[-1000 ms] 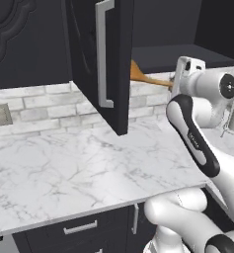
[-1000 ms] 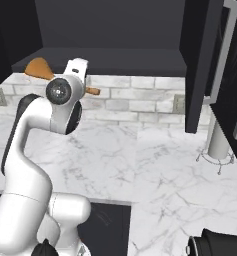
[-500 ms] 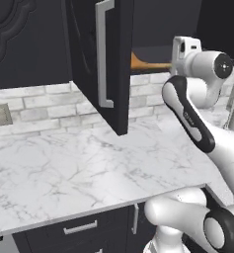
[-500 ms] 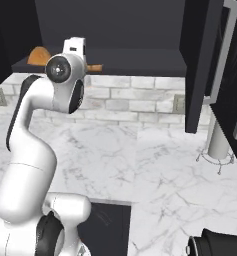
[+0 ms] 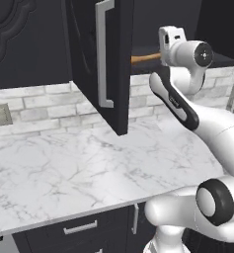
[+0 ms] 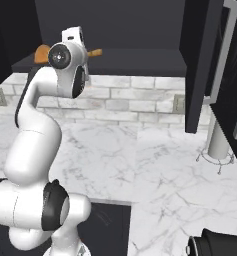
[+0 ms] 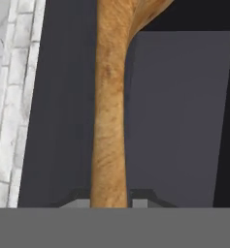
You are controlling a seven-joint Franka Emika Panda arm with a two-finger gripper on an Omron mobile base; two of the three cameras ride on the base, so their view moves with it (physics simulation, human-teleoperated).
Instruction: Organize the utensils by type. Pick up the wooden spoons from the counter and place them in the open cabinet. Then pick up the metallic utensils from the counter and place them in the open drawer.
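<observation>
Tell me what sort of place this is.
A rendered kitchen, most likely: a white marble counter against a brick backsplash, and a black open cabinet overhead with a wooden spoon raised toward it.

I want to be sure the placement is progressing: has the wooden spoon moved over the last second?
Yes. In the left base view the wooden spoon, gripped in the pincer, has risen from the brick backsplash to the open cabinet shelf level.

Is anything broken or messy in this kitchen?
Nothing looks broken or spilled. The gripper holds a wooden spoon by its handle, up at the open cabinet, above the counter.
</observation>
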